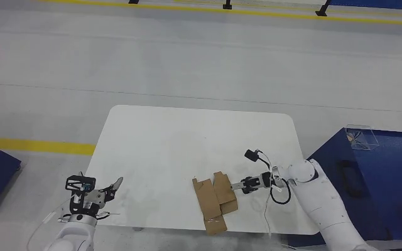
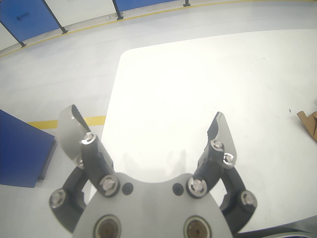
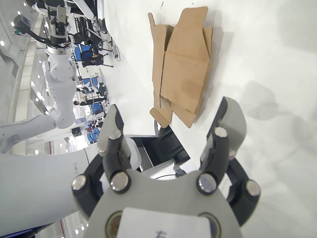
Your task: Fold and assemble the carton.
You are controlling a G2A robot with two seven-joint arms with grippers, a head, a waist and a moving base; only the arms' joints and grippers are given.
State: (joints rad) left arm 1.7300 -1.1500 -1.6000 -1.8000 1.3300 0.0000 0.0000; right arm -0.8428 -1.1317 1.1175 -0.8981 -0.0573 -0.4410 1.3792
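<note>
The carton is plain brown cardboard on a white counter; the floor is pale grey with a yellow stripe. The left gripper has silver fingers with black ribbed pads; the cabinet by the counter is deep blue.

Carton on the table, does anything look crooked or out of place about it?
Yes. The carton lies flattened and skewed to the edges of the table, right at the near edge. One flap seems to poke out past that edge. I see no tears or spills.
</note>
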